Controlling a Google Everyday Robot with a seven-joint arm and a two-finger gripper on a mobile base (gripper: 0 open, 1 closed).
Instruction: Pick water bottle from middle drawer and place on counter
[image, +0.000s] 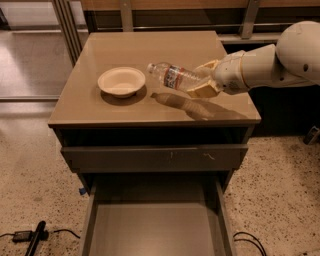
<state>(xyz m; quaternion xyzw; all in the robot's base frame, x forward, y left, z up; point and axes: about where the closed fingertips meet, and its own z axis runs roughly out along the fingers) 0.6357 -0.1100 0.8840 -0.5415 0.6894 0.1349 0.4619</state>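
The water bottle (172, 76) is clear with a white cap and a red-and-dark label. It lies tilted in the air above the tan counter (125, 110), cap pointing left toward the bowl. My gripper (202, 79) comes in from the right on a white arm and is shut on the bottle's base end, its tan fingers (201, 90) above and below it. The bottle's shadow falls on the counter beneath it. The middle drawer (155, 227) is pulled open below, its flat grey bottom bare.
A cream bowl (121, 81) sits on the counter left of the bottle. A shut grey drawer front (155, 157) is above the open drawer. Black cables and a plug (30, 235) lie on the speckled floor at the left. Metal rails stand behind the cabinet.
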